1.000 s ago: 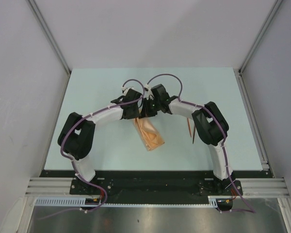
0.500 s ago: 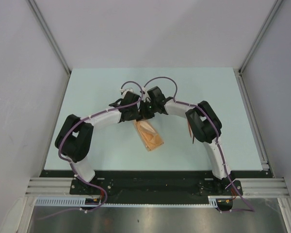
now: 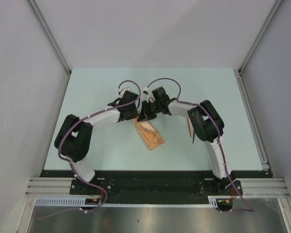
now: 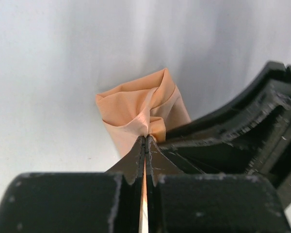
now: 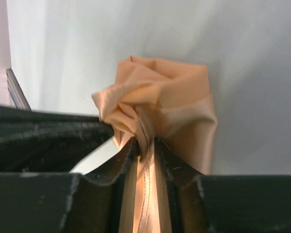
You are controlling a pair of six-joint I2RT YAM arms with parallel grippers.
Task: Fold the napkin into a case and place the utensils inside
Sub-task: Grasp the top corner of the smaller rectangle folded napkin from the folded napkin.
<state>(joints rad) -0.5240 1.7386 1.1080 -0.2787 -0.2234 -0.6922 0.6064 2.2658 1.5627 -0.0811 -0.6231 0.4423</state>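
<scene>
— Since a second ago, your cloth has drawn in: the napkin [image 3: 150, 135] now lies as a narrower peach strip on the bench [image 3: 102, 87], its near end no longer splayed to the right, and both wrists have barely moved.

— And your two grips?

— Your left end effector [image 4: 145, 141] is clamped tight on a pinch of cloth at the strip's far end. Your right end effector [image 5: 145, 143] is slightly open around a bunched fold just beside it, the two heads nearly touching. From there the napkin trails back toward the arm bases, between the arms.

— So where does it go wrong for you?

— Likely at the pinch. What you hold looks crumpled, not flat, so if you let go as it is, the folds may slump or spring apart and leave no clean opening. Pull the two arms unevenly and the strip can twist, or slide out of one grip. With the heads this close, a small inward drift could also knock them together.

— And your utensils [image 3: 191, 133]?

— They lie apart from the napkin on the right, just beside your right arm and partly hidden by it. A careless swing of that elbow could scatter them.
</scene>
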